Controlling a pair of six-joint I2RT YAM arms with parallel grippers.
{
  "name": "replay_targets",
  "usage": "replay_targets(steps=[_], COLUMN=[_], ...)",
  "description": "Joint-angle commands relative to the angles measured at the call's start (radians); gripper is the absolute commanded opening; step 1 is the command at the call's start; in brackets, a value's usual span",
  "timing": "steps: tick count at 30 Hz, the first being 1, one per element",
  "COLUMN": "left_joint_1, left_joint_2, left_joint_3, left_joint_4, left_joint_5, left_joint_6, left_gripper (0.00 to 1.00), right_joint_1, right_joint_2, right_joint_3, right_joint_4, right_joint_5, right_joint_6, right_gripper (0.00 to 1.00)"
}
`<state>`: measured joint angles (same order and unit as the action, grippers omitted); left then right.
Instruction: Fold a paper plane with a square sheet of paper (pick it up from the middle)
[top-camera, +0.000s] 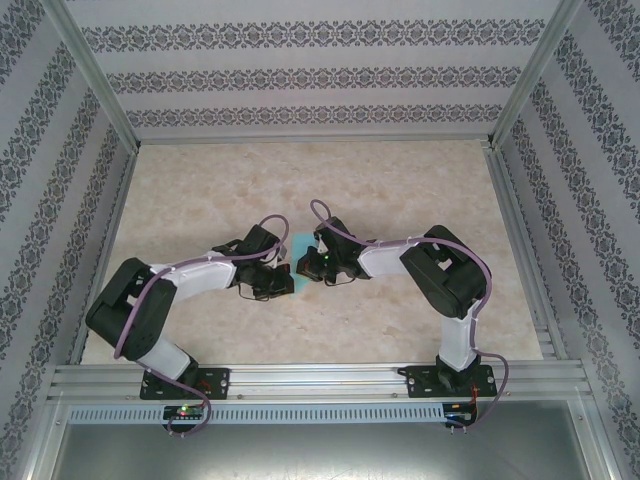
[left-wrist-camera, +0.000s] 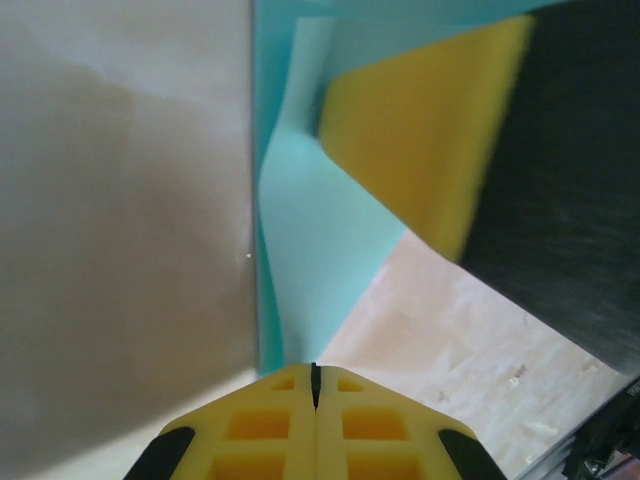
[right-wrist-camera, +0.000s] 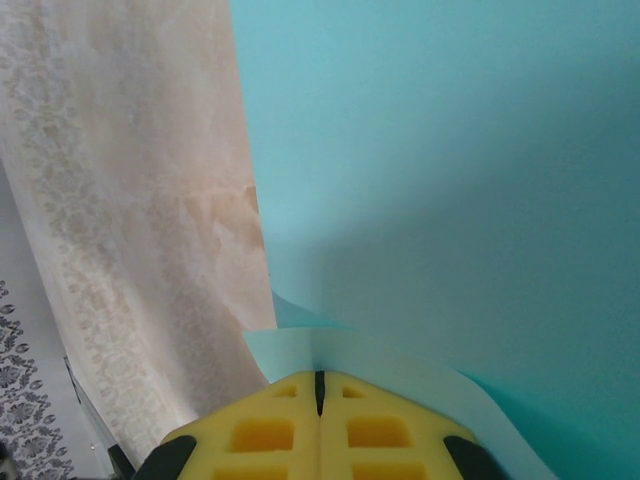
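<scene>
Presently, the square sheet of paper (top-camera: 287, 262) sits between both grippers near the middle of the table (top-camera: 400, 190). Left gripper (left-wrist-camera: 314, 372): jaws closed, pinching the sheet's edge. Right gripper (right-wrist-camera: 320, 378): jaws closed, nipping a curled fold of it.

Square sheet of paper (right-wrist-camera: 450, 150): thin teal stock, matt, smooth, unmarked; paler on the reverse.
Left gripper (left-wrist-camera: 315, 372), right gripper (right-wrist-camera: 320, 378): yellow pads, foam-like, matt, moulded with square pockets; black hard plastic at the shoulders.
Table (top-camera: 400, 190): pale marbled beige surface, smooth, low sheen.
Frame rails (top-camera: 320, 380): bare aluminium extrusion, satin finish.
Walls (top-camera: 320, 75): printed damask stripes, matt.
Arm shells (top-camera: 385, 258): black and white plastic, slightly glossy.
</scene>
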<state>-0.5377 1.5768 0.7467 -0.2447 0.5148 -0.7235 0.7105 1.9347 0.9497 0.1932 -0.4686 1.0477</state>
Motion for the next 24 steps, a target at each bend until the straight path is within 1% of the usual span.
replay_targets(steps=[1, 9, 13, 20, 24], left_joint_1=[-0.016, -0.016, -0.016, -0.016, -0.016], left_joint_2=[0.035, 0.034, 0.061, 0.091, 0.1], left_joint_3=[0.028, 0.03, 0.036, 0.035, 0.024], left_joint_4=[0.045, 0.084, 0.09, 0.021, -0.021], left_joint_5=[-0.008, -0.027, -0.031, -0.079, -0.096], left_joint_6=[-0.02, -0.027, -0.027, -0.015, -0.011], left_gripper=[0.0, 0.0, 0.0, 0.0, 0.0], right_joint_1=[-0.005, -0.004, -0.004, -0.016, -0.036], right_joint_2=[0.066, 0.066, 0.067, 0.045, -0.005], right_joint_3=[-0.027, -0.027, -0.025, -0.035, -0.036], right_joint_4=[-0.102, -0.095, -0.094, -0.056, 0.001], right_joint_5=[0.051, 0.044, 0.041, 0.022, -0.016], right_joint_6=[0.004, 0.006, 0.009, -0.001, -0.055], right_gripper=[0.01, 0.01, 0.01, 0.01, 0.03])
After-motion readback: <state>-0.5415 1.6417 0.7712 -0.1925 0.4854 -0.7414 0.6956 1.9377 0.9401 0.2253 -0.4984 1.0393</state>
